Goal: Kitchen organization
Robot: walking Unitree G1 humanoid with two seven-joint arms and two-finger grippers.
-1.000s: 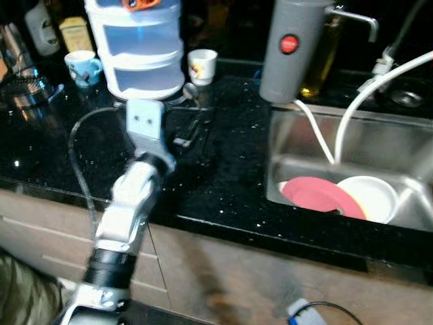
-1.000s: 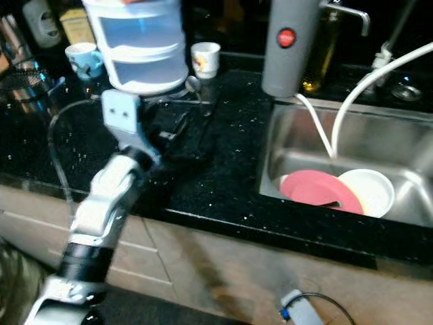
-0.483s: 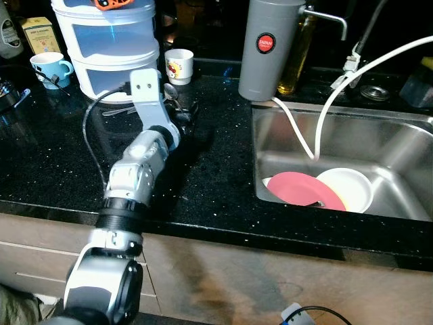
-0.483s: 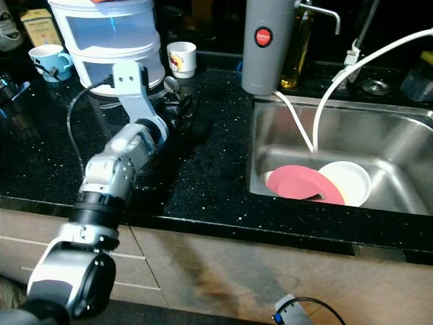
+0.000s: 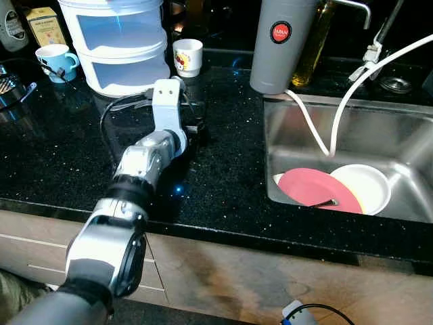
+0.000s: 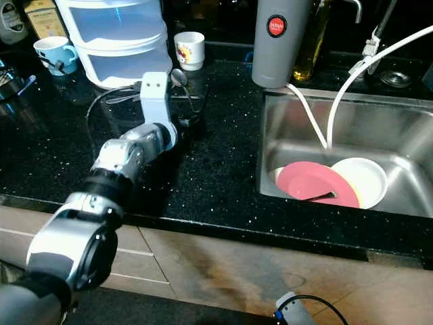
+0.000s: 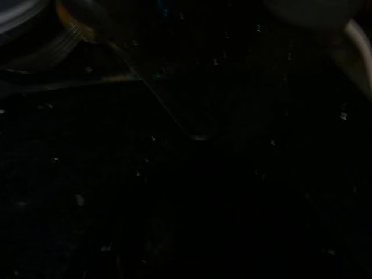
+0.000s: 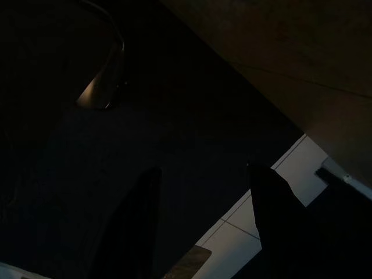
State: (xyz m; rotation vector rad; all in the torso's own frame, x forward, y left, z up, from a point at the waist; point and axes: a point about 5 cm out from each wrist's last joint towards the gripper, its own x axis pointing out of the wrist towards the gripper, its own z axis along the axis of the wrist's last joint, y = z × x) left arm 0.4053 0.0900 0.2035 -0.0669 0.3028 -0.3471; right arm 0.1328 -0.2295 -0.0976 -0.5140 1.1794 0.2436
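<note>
- Spoons (image 5: 177, 87) and other cutlery lie on the black counter (image 5: 230, 169), at the foot of the stacked plastic container (image 5: 122, 40) and just in front of the small white cup (image 5: 187, 55); these look to us like the things to tidy.
- Our left gripper (image 5: 195, 130) is stretched out low over the counter, its dark fingers near the handles of that cutlery, with the white bracket standing up behind them.
- We cannot tell whether the left fingers are spread or closed: they are black against black stone, and the left wrist view is too dark to show them.
- That dark view does show a spoon bowl (image 7: 81, 17) and a thin handle running away from it, so we judge the spoon lies ahead of the fingers, not yet between them.
- To do this well, we would line the fingers across the handle, not along it, and come down flat to the stone before closing, since thin metal slips easily.
- We would keep clear of the cup and the container while reaching.
- Our right gripper (image 8: 203, 215) hangs idle beside the cabinet front, its two fingers apart and holding nothing.
- In the sink (image 5: 406, 135) sit a pink plate (image 5: 311, 189) and a white bowl (image 5: 369, 186), well apart from the cutlery.
</note>
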